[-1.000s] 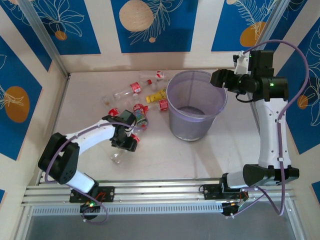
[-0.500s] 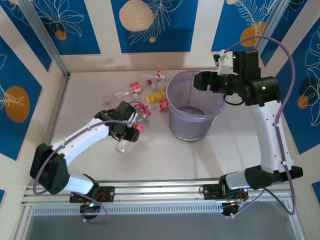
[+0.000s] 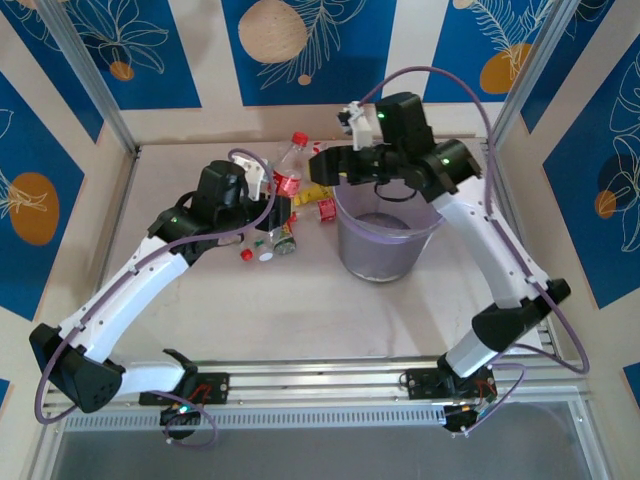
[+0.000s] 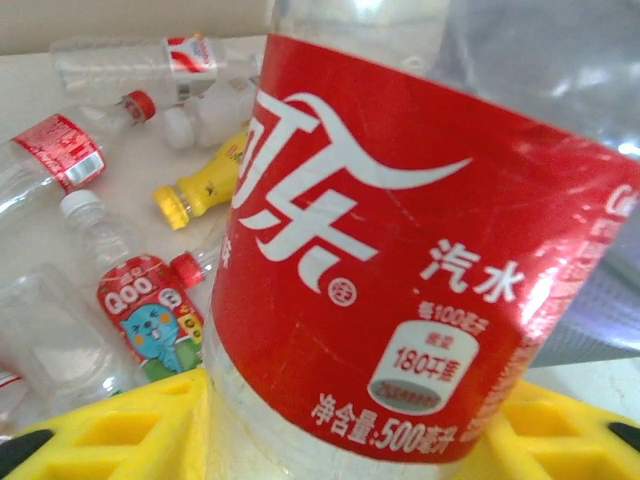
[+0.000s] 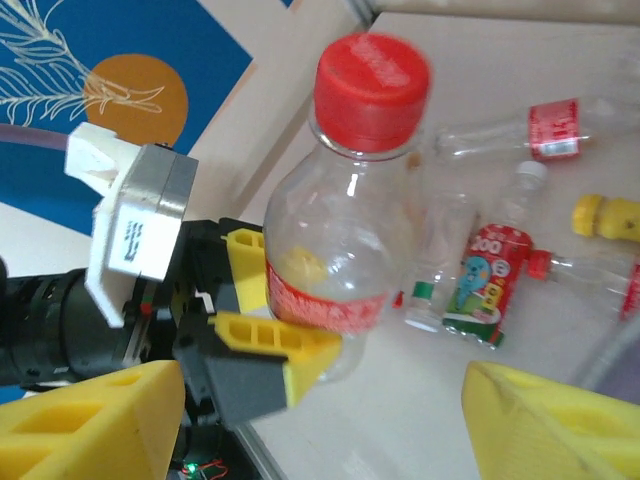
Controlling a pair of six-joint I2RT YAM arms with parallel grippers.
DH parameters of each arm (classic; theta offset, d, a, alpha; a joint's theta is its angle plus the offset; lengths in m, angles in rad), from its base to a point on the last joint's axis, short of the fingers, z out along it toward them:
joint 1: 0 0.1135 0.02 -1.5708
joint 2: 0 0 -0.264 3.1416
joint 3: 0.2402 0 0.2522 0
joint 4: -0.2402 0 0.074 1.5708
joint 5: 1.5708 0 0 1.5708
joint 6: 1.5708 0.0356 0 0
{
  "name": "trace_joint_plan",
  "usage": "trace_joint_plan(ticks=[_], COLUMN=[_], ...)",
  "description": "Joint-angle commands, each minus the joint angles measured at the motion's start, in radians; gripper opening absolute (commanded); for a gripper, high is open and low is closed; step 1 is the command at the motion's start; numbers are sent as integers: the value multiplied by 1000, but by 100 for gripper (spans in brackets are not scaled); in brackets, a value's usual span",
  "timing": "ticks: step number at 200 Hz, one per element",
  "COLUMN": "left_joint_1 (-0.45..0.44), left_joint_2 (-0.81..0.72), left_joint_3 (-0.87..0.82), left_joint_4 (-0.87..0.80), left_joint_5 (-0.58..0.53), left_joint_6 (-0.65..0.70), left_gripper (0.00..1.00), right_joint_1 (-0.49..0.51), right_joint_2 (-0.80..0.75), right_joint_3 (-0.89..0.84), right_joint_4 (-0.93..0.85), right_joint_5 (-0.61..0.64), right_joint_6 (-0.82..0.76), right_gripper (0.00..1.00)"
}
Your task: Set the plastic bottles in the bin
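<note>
bottle (image 4: pixel 400 270) cap cropped, bin (image 3: pixel 385 245) rim partly hidden

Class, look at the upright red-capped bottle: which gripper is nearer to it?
Left. The left gripper is clamped around the red-capped bottle at its lower body, holding it upright. The right gripper is open and faces it from the side of the bin, not touching.

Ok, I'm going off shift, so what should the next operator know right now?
Left claw: shut on a red-capped bottle, held upright over the table, left of the bin.
Right claw: open, empty, close beside that bottle.
Other bottles: lying on the table left of the bin.
Done: nothing; the visible bin floor looks bare.
Left: bin the held bottle, then the rest.
</note>
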Motion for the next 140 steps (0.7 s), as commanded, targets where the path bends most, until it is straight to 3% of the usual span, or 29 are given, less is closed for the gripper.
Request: trace_joint_plan(ticks=[1, 53, 91, 108, 122, 140], left_joint_1=[-2, -1, -1, -1, -1, -1], left_joint_2=[-25, -35, -28, -29, -39, -68], left_joint_3=[9, -3, -1, -7, -20, -42], left_joint_4=[87, 125, 119, 129, 151, 168], left_joint_5=[64, 89, 60, 57, 74, 91], left_joint_6=[-37, -51, -50, -50, -44, -38], left_gripper=[53, 53, 54, 70, 98, 100], right_joint_1=[22, 49, 47, 36, 24, 7], right_joint_2=[60, 207, 224, 219, 219, 220], right_joint_3=[63, 179, 213, 218, 229, 281], right_joint_4=[66, 53, 33, 32, 35, 27], right_joint_5=[-38, -57, -46, -40, -38, -20], right_joint_6=[21, 34, 26, 20, 12, -12], right_gripper=[76, 78, 52, 49, 49, 48])
